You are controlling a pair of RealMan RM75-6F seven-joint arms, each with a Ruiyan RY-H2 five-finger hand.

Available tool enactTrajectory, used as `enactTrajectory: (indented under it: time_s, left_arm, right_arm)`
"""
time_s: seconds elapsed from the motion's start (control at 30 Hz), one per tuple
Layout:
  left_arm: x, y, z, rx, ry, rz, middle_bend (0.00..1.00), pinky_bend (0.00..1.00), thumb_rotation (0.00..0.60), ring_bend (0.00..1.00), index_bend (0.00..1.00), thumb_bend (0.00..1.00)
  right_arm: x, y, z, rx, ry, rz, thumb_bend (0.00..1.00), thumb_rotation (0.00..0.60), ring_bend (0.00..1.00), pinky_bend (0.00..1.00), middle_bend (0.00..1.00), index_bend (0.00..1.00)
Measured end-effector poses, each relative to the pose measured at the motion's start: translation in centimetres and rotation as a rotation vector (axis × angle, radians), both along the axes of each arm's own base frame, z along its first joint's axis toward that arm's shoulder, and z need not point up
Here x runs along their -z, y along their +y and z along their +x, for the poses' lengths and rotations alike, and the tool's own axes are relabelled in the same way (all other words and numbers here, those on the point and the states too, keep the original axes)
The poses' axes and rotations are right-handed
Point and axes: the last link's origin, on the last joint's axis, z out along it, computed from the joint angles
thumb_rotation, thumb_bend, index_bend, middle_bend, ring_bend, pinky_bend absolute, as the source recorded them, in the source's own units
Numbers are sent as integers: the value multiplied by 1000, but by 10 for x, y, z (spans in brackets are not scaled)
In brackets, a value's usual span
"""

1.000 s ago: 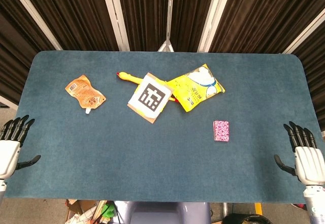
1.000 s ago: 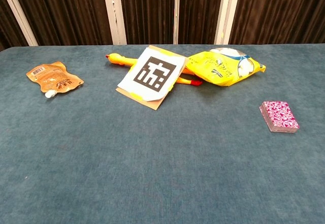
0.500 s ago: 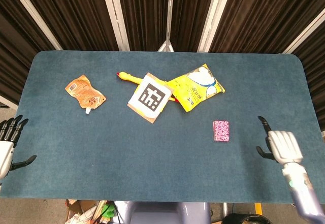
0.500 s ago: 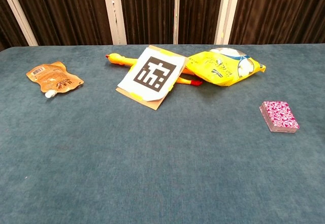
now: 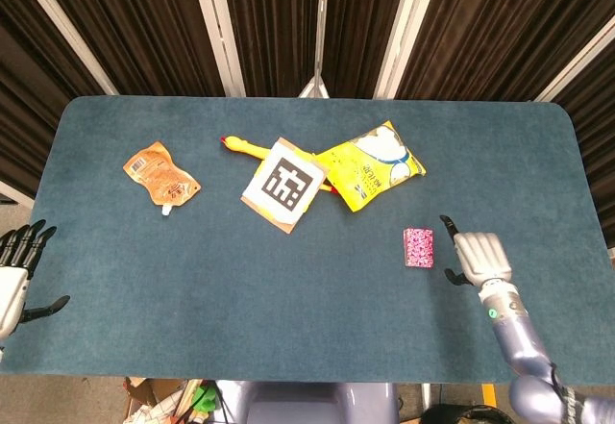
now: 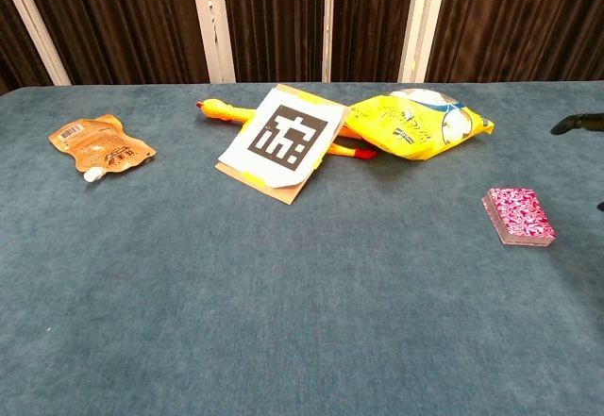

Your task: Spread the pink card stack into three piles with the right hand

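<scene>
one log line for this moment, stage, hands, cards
stage: approach | right hand: open, beside pink card stack, not touching | left hand: open at table edge | cards: single stack, unspread

An orange pouch (image 5: 160, 177) lies near the left edge of the blue bench (image 5: 288, 299). Toward the far edge, at the middle, a card with a black-and-white marker (image 5: 282, 185) rests over a rubber chicken (image 5: 238, 144), touching a yellow snack bag (image 5: 376, 166).

Pink card stack (image 5: 418, 248), one squared-up pile, lying flat on blue table right of centre, untouched
</scene>
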Motion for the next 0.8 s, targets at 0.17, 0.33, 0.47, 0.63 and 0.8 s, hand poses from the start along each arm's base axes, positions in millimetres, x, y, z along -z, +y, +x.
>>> enactTrajectory:
  time_s: [0.17, 0.33, 0.47, 0.63, 0.8]
  left_arm:
    - [1, 1, 0, -1, 0, -5, 0, 0, 600, 0, 0, 3]
    - [2, 2, -1, -8, -2, -14, 0, 0, 600, 0, 0, 3]
    - [1, 2, -1, -8, -4, -15, 0, 0, 600, 0, 0, 2]
    - [1, 2, -1, -9, -6, -16, 0, 0, 600, 0, 0, 3]
    - [1, 2, -1, -7, -7, -15, 0, 0, 600, 0, 0, 2]
  right_arm:
    - [16, -9, 13, -11, 42, 37, 301, 600, 936, 821, 875, 0]
    - [31, -14, 24, -14, 79, 61, 284, 600, 933, 821, 875, 0]
    - [38, -18, 30, -19, 105, 53, 245, 600, 927, 821, 875, 0]
    - [41, -20, 33, -30, 124, 39, 189, 600, 922, 821, 875, 0]
    - [42, -21, 35, -37, 137, 36, 188, 600, 914, 821, 869, 0]
